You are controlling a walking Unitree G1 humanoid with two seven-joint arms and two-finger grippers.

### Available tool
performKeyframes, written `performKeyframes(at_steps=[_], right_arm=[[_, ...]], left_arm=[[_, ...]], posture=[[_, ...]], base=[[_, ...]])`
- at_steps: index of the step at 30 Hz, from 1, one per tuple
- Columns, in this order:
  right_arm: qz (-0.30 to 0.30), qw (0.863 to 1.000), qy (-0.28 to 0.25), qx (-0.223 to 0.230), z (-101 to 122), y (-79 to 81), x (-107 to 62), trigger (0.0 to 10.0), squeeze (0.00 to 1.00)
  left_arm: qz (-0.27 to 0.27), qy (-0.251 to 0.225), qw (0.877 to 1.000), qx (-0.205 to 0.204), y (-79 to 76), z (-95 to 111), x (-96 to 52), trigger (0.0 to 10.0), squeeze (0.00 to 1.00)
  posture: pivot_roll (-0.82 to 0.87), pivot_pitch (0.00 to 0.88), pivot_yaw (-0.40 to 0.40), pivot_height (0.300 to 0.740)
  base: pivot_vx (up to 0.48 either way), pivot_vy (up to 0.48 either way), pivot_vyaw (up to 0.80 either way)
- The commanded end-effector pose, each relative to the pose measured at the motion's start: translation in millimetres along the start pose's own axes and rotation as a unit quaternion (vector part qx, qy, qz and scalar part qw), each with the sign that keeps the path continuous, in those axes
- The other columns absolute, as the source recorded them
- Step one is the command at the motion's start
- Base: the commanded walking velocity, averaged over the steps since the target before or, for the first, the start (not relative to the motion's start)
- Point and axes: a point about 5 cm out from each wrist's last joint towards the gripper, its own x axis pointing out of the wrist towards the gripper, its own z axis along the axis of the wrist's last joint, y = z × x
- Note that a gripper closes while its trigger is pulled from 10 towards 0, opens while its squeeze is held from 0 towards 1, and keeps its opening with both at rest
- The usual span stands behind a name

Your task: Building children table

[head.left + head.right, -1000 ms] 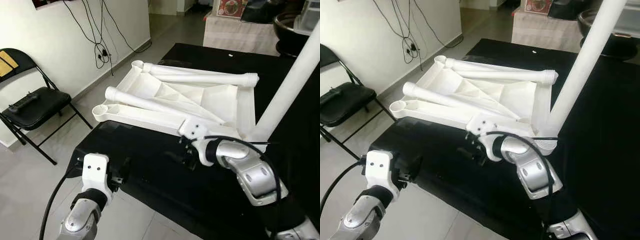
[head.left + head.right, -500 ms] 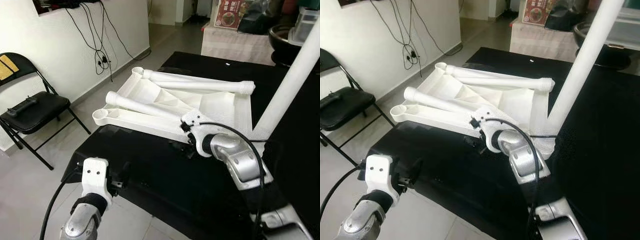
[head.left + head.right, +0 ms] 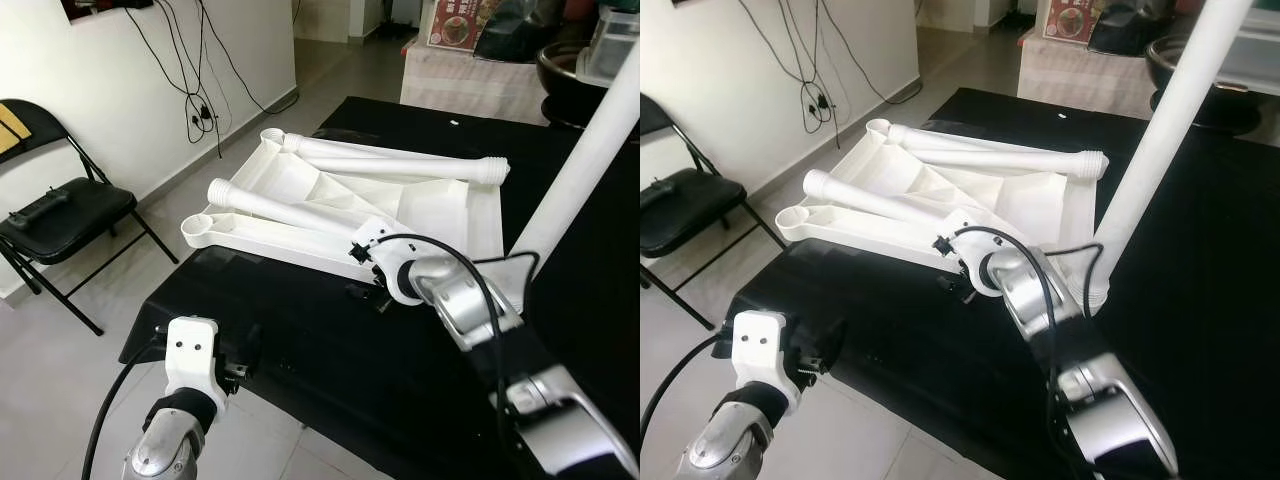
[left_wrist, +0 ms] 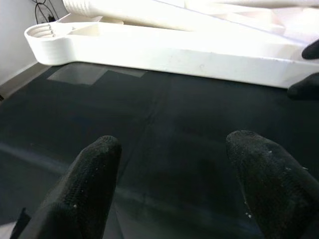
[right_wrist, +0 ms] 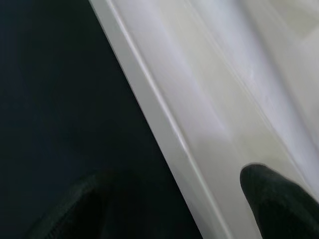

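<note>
The white children's table top (image 3: pixel 440 205) lies upside down on the black table (image 3: pixel 300 330). Three loose white legs (image 3: pixel 400 160) (image 3: pixel 290 208) lie across it, and a fourth leg (image 3: pixel 585 170) stands upright at its near right corner. My right gripper (image 3: pixel 362 275) is open at the top's near rim (image 5: pixel 164 129). One finger (image 5: pixel 276 199) is over the white plastic and the other over the black surface. My left gripper (image 4: pixel 172 174) is open and holds nothing. It hovers low over the black table's front left edge, short of the top's round corner socket (image 4: pixel 50 35).
A black folding chair (image 3: pixel 60 210) with a dark object on its seat stands on the floor at the left. Cables (image 3: pixel 200 100) hang down the white wall. Behind the table are a cloth-covered stand (image 3: pixel 470 80) and a dark bowl (image 3: pixel 570 75).
My right arm has shifted its gripper a little at the top's near rim and lowered it slightly. The left arm has barely moved. The camera has shifted slightly.
</note>
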Motion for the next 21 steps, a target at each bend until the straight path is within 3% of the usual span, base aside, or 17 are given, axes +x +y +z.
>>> performKeyframes(at_steps=[1,2,5,6,7,8,9,10,12,21], right_arm=[[0.012,1.000,0.025,0.000,-6.5,2.8,2.8,9.8,0.00],[0.018,0.999,0.034,0.003,-9.3,3.2,2.9,8.5,0.00],[0.025,0.999,0.047,0.006,-13.7,3.5,3.1,8.1,0.00],[0.034,0.998,0.057,0.009,-17.1,4.4,3.0,5.7,0.00],[0.034,0.998,0.057,0.009,-17.1,4.4,3.0,5.7,0.00],[0.040,0.997,0.066,0.011,-19.6,4.6,2.9,4.7,0.00],[0.044,0.996,0.071,0.012,-21.2,4.7,2.8,2.6,0.00],[0.044,0.996,0.071,0.012,-21.2,4.7,2.8,2.6,0.00],[0.053,0.994,0.090,0.026,-26.4,2.0,2.5,0.0,0.00],[0.044,0.990,0.116,0.069,-37.6,-11.6,-1.9,0.0,0.00]], left_arm=[[0.001,0.000,1.000,-0.002,-1.1,0.6,-1.5,10.0,0.00],[0.001,-0.001,1.000,-0.003,-1.5,0.7,-1.6,10.0,0.00],[0.002,-0.001,1.000,-0.005,-2.3,0.8,-1.5,10.0,0.00],[0.002,-0.002,1.000,-0.007,-2.6,0.8,-1.5,10.0,0.00],[0.002,-0.002,1.000,-0.007,-2.6,0.8,-1.5,10.0,0.00],[0.002,-0.002,1.000,-0.008,-3.0,0.8,-1.5,10.0,0.00],[0.002,-0.002,1.000,-0.009,-3.2,0.8,-1.4,10.0,0.00],[0.002,-0.002,1.000,-0.009,-3.2,0.8,-1.4,10.0,0.00],[0.002,-0.003,1.000,-0.011,-3.9,0.9,-1.3,10.0,0.00],[0.003,-0.005,1.000,-0.015,-5.3,1.4,-1.3,10.0,0.00]], posture=[[0.01,0.121,-0.030,0.740],[0.01,0.122,-0.032,0.740],[0.01,0.126,-0.038,0.740],[0.01,0.126,-0.038,0.740],[0.01,0.126,-0.038,0.740],[0.00,0.126,-0.040,0.740],[0.00,0.126,-0.040,0.740],[0.00,0.126,-0.040,0.740],[0.00,0.129,-0.048,0.740],[-0.01,0.132,-0.052,0.740]], base=[[0.000,0.000,0.00],[0.000,0.000,0.00],[0.000,0.000,0.00],[0.000,0.000,0.00],[0.000,0.000,0.00],[0.000,0.000,0.00],[0.000,0.000,0.00],[0.000,0.000,0.00],[0.000,0.000,0.00],[0.000,0.000,0.00]])
